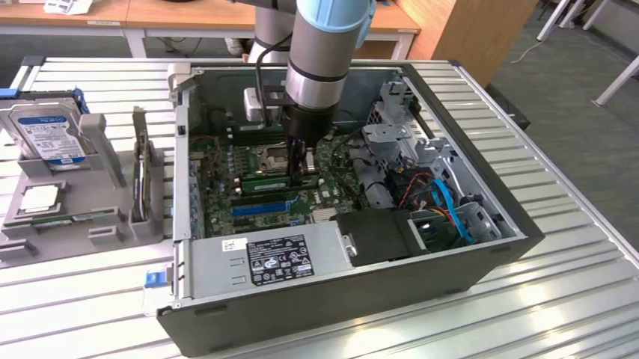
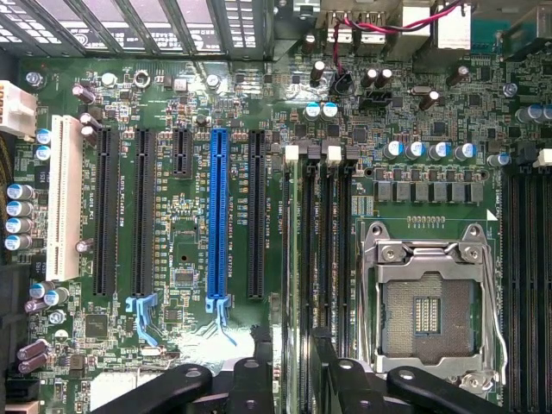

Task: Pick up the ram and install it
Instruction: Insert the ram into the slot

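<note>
Above the motherboard (image 2: 414, 112), the hand (image 2: 291, 384) straddles the ram (image 2: 293, 259), fingers (image 2: 254, 379) apart.

The computer case (image 1: 349, 314) is matt dark grey metal, on a desk (image 1: 579, 321) of ribbed shiny metal slats. The ram (image 1: 277, 182) and motherboard (image 2: 185, 233) are green circuit board with a slight sheen; the long slot (image 2: 217, 216) is glossy blue plastic. The hard drive (image 1: 45, 134) is silver metal with a paper label.
</note>
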`<state>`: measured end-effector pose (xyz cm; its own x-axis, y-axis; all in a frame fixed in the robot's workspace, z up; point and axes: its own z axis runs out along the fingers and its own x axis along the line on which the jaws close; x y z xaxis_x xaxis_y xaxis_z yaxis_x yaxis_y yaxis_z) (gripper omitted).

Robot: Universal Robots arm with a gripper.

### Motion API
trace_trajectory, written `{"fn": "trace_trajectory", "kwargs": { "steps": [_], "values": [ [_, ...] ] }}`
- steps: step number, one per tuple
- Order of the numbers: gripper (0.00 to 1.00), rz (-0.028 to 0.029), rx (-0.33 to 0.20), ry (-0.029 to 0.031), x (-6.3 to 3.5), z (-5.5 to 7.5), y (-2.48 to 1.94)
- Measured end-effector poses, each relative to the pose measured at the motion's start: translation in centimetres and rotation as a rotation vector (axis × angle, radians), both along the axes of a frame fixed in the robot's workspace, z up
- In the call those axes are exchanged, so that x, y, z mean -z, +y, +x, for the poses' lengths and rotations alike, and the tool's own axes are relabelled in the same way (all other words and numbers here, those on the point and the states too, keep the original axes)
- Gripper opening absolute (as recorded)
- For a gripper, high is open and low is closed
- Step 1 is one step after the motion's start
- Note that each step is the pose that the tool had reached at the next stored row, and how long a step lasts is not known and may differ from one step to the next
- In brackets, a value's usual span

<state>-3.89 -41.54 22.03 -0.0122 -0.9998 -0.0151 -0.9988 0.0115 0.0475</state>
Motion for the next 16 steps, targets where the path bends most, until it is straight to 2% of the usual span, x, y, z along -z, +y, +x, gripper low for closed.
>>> {"fn": "trace_trajectory", "kwargs": {
  "steps": [5, 6, 16],
  "values": [
    [0.32, 0.0000, 0.000, 0.0000, 0.00, 0.00, 0.00],
    [0.38, 0.0000, 0.000, 0.0000, 0.00, 0.00, 0.00],
    [0.38, 0.0008, 0.000, 0.0000, -0.33, 0.00, 0.00]
  ]
}}
